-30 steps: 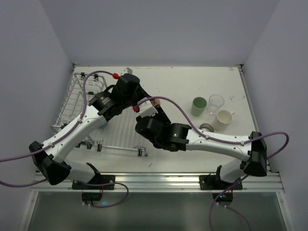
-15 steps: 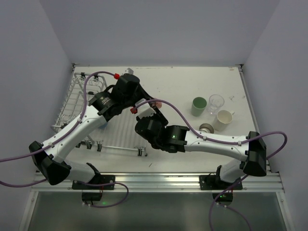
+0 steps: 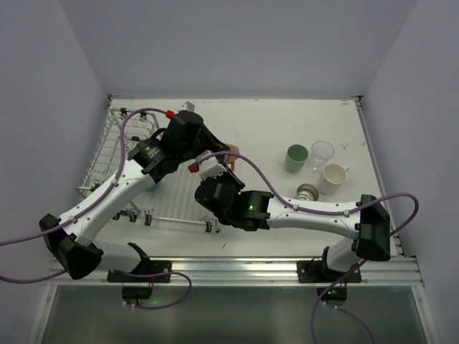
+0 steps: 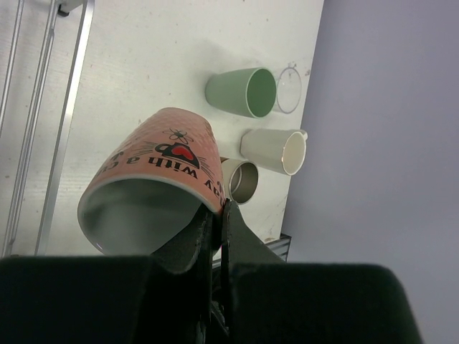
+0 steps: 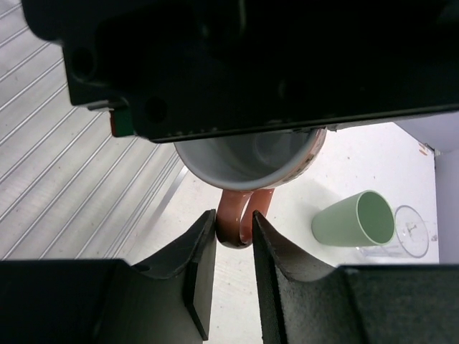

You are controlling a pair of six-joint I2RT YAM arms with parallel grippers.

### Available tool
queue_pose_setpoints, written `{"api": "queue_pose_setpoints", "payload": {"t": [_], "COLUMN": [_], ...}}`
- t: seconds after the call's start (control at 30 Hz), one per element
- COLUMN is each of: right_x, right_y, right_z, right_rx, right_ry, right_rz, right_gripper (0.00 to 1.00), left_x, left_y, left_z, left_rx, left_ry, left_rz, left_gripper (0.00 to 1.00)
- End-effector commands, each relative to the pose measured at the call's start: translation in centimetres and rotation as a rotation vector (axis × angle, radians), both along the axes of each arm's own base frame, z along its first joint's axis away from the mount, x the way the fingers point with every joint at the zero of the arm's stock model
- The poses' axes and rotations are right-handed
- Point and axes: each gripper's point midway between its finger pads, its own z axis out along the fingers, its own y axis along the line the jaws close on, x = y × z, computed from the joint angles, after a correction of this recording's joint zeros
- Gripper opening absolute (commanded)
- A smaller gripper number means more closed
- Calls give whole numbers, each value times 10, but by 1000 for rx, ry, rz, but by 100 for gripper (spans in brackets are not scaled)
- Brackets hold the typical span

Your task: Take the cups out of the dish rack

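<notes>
The silver wire dish rack [image 3: 115, 154] stands at the left of the white worktop [image 3: 272, 122]. At the right, a pale green tumbler [image 3: 296, 158], clear tumbler [image 3: 322, 153], cream mug [image 3: 333, 178] and small steel cup [image 3: 308, 190] cluster together. Between rack and cluster, a pink printed mug [image 4: 161, 179] hangs in the left hand [image 4: 215, 218], with its handle inside the right hand [image 5: 234, 228].

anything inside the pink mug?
The pink mug looks empty, showing only its pale interior. One left gripper finger sits inside the rim and hides part of the wall.

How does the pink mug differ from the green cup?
The pink mug has printed writing and a handle; the green cup is plain, no handle showing. The mug is tilted in the air, its rim pinched by the left gripper; the cup stands on the table. Both look empty.
</notes>
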Motion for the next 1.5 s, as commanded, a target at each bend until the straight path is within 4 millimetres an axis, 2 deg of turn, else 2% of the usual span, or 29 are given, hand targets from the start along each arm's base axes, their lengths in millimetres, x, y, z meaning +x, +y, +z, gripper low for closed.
{"api": "queue_pose_setpoints", "payload": {"t": [0.0, 0.1, 0.23, 0.4, 0.43, 0.47, 0.5, 0.53, 0.57, 0.6, 0.63, 0.87, 1.03, 1.13, 1.4, 1.47], "right_x": [9, 11, 14, 14, 13, 13, 13, 12, 12, 12, 12, 11, 9, 6, -11, -12], "right_y": [-2, -1, 2, 3, 4, 2, 1, 1, 0, -2, -2, -8, -12, -16, -52, -59], "right_z": [1, 0, -6, -8, -8, -4, -6, -6, -5, -3, -3, 1, -3, -9, -12, -13], "right_rx": [-22, -35, -65, -58, -56, -46, -45, -42, -36, -33, -30, -8, 14, 53, 256, 313], "right_ry": [-42, -53, -59, -57, -55, -60, -58, -56, -60, -62, -63, -68, -54, -28, 56, 80], "right_rz": [-55, -72, -84, -77, -74, -78, -75, -70, -71, -71, -70, -78, -70, -62, -76, -78], "right_gripper": [28, 19, 0, 0, 0, 0, 0, 0, 0, 0, 0, 0, 0, 0, 0, 0], "left_x": [-11, -13, -13, -15, -14, -15, -16, -15, -17, -16, -16, -19, -14, -7, 25, 29], "left_y": [-12, -13, -12, -12, -12, -13, -12, -11, -11, -11, -11, -8, 3, 15, 60, 66], "left_z": [34, 34, 36, 40, 41, 44, 44, 44, 43, 44, 45, 43, 39, 35, 36, 34], "left_rx": [-114, -119, -122, -133, -136, -145, -149, -150, -148, -151, -150, -146, -121, -100, -26, -24], "left_ry": [-52, -47, -52, -77, -85, -94, -99, -99, -94, -96, -99, -108, -115, -121, -163, -170], "left_rz": [-45, -53, -50, -61, -63, -66, -68, -66, -67, -65, -66, -69, -38, -8, 92, 101], "left_gripper": [0, 0, 0, 0, 4, 10, 40, 61, 74, 93, 100, 100, 100, 100, 100, 100]}}
